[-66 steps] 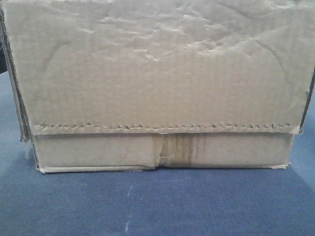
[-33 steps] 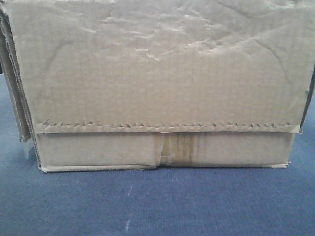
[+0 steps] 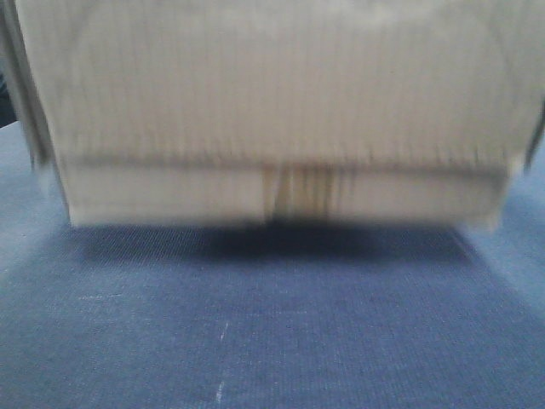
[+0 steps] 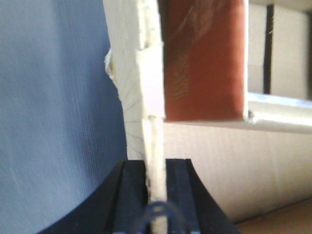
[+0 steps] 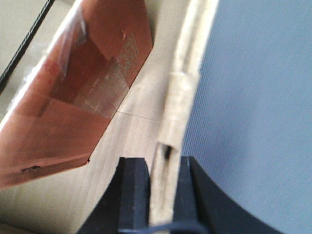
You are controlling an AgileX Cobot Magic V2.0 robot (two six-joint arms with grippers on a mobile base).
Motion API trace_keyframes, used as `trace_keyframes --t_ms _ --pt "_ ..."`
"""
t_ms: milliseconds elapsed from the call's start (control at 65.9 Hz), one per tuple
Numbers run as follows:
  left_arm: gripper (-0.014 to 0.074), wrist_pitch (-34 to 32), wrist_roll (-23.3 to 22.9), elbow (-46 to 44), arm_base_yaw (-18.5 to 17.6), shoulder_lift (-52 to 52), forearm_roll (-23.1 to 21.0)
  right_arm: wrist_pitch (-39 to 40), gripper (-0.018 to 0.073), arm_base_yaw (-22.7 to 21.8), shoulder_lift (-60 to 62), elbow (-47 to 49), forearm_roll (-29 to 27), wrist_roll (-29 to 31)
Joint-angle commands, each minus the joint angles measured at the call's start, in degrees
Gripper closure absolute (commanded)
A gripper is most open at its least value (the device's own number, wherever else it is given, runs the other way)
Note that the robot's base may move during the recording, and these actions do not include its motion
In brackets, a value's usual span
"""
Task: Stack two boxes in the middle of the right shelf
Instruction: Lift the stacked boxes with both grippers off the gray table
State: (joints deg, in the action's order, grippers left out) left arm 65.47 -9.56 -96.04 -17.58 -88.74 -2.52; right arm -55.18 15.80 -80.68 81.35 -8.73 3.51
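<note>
One tan cardboard box (image 3: 272,94) fills the top of the front view, blurred, its bottom edge off the blue surface (image 3: 272,332) with a dark shadow beneath. In the left wrist view my left gripper (image 4: 156,165) is shut on the box's upright wall edge (image 4: 150,73), black fingers (image 4: 132,195) on either side. My right gripper (image 5: 163,163) in the right wrist view is likewise shut on the opposite wall edge (image 5: 187,73). The shelf is out of view.
A reddish-brown flat packet (image 4: 204,58) lies against the box's inner face, also seen as a packet (image 5: 73,97) from the right wrist. A pale metal bar (image 4: 278,109) crosses behind it. The blue surface (image 5: 258,97) spreads outside both walls.
The box has risen off the blue surface; its bottom edge sits higher in the front view, a shadow now shows under it, and the picture has gone blurred.
</note>
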Motion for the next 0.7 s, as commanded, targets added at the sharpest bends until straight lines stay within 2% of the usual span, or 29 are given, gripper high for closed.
trace_keyframes --t_ms 0,288,683 --pt "0.0708 -0.87 -0.07 -4.48 0.22 3.05 0.15 2.08 0.0712 -0.37 3.03 3.74 1.54 1.06" --pt "0.0708 -0.13 -0.07 -15.68 0.22 7.89 0.15 1.96 0.0712 -0.37 7.08 15.72 -0.19 1.06" --pt "0.0708 0.12 -0.07 -16.31 0.22 9.55 1.76 1.86 0.0712 -0.37 7.68 18.67 -0.85 1.06"
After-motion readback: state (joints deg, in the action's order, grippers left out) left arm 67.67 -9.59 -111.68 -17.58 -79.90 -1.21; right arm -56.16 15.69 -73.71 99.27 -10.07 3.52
